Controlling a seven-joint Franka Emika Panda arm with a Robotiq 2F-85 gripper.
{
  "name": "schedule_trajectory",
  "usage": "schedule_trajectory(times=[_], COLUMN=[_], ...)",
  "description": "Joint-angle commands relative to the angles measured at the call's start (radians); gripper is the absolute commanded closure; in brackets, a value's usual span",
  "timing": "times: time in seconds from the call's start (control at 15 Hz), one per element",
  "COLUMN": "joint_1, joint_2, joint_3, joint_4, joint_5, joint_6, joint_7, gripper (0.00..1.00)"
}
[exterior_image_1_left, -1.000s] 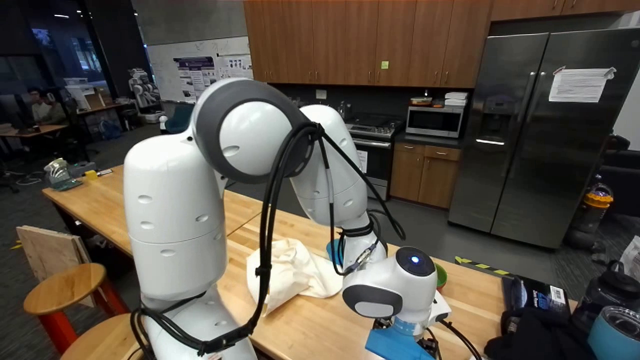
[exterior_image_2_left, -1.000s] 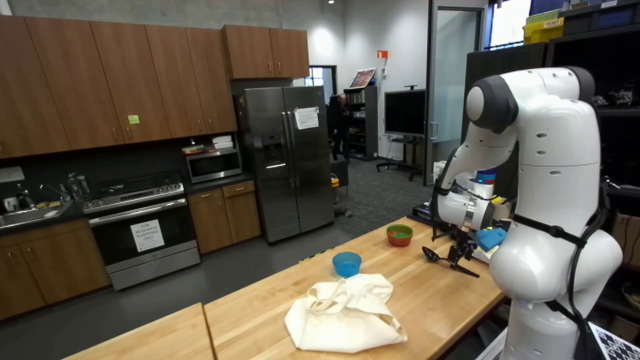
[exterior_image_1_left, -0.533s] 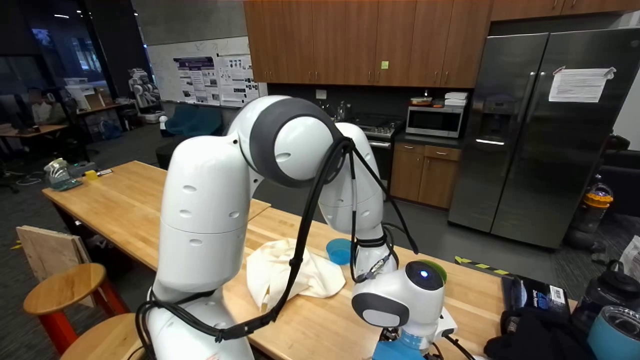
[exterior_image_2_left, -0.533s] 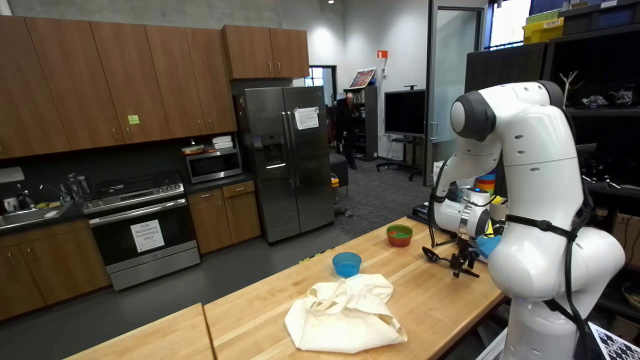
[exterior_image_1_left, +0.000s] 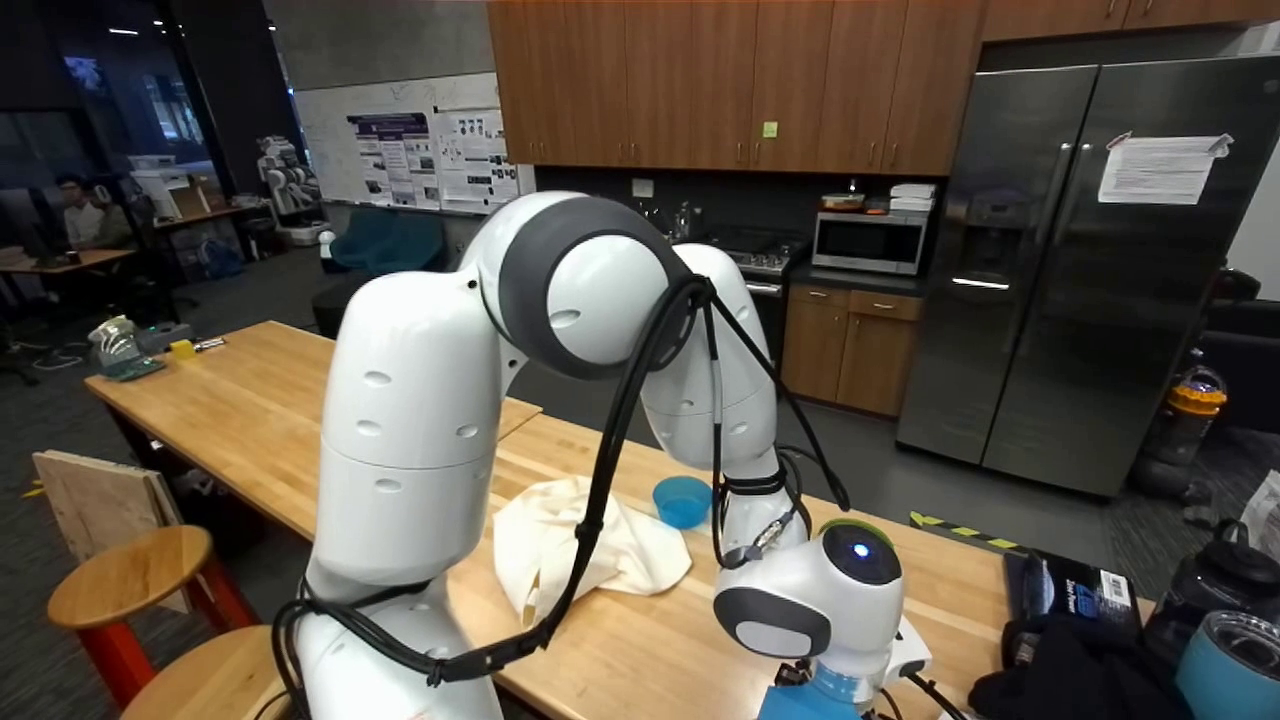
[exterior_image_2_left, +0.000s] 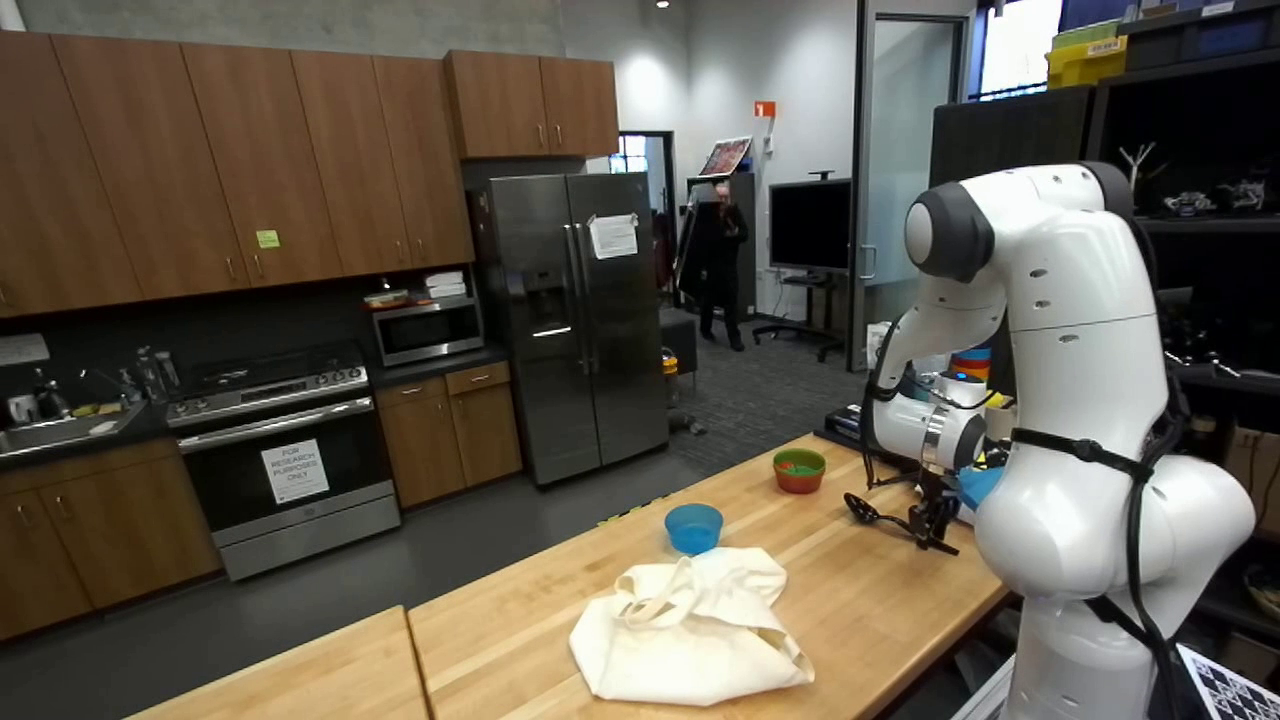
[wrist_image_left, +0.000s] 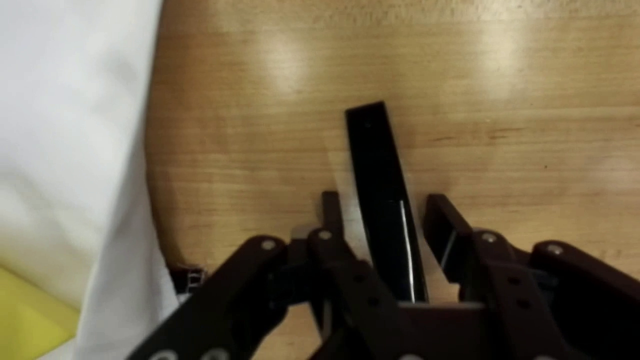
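One long wooden table (exterior_image_2_left: 850, 610) held steady beneath the white arm (exterior_image_2_left: 1070, 290), which I had lowered within the past second, keeping its gripper (wrist_image_left: 382, 197) nearly upright. By my reading, that brought the work to the point of straddling, not gripping. Behind, a person (exterior_image_2_left: 722, 255) in dark clothes had walked some way across the room since the earlier frame, while the cloth bag (exterior_image_2_left: 690, 645) lay unmoved on the wood. In an exterior view the blue bowl (exterior_image_1_left: 682, 503), mostly hidden by the arm before, had come into sight; the red-and-green bowl (exterior_image_2_left: 800, 482) had not budged. The black spoon (exterior_image_2_left: 862, 509) rested on the table as it had earlier, its handle (wrist_image_left: 377, 162), in the wrist view, between my fingers (wrist_image_left: 443, 232), which stood apart with a gap on each side, grasping nothing. Whether their tips met the wood, I could not tell.
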Motion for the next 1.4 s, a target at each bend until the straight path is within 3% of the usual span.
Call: schedule_trajectory(times=[0.0, 0.13, 0.2, 0.4, 0.67, 0.8, 0.87, 1.13, 1.33], joint_1=[-0.007, -0.003, -0.002, 0.001, 0.067, 0.119, 0.057, 0.045, 0.007], joint_2=[0.003, -0.006, -0.007, -0.025, -0.072, -0.103, -0.132, -0.245, -0.307], joint_3=[0.021, 0.013, 0.011, 0.009, -0.07, -0.137, -0.095, -0.151, -0.166], joint_4=[-0.001, -0.006, -0.006, -0.018, -0.071, -0.11, -0.133, -0.194, -0.171], joint_5=[0.015, 0.003, 0.0, -0.006, -0.114, -0.219, -0.344, -0.626, -0.759], joint_6=[0.011, 0.011, 0.008, -0.017, -0.057, -0.107, -0.12, -0.185, -0.252], joint_7=[-0.021, -0.02, -0.021, -0.021, 0.054, 0.114, 0.196, 0.384, 0.483], gripper=[0.86, 0.99, 0.94, 0.94, 0.94, 0.94, 0.94, 0.94, 0.94])
